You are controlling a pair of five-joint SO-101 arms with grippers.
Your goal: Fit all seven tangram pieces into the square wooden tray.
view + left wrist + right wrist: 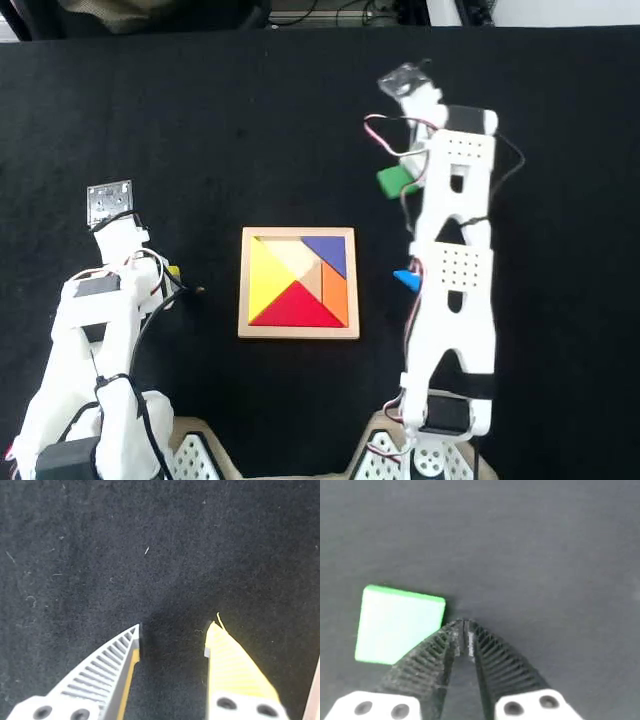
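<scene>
Green piece [395,622] beside closed right end effector [465,626]

My right arm [455,250] covers most of the small blue tangram piece [406,279] and part of the green square wooden piece [395,182].

The square wooden tray [298,233] lies flat. It holds a yellow triangle [262,280], a red triangle [297,306], a dark blue triangle [331,251] and an orange piece [336,291]. Its pale upper-middle patch may be bare wood. A green square [394,183] lies apart, beyond the tray's far right corner. A blue piece [405,279] lies near its right edge.
</scene>
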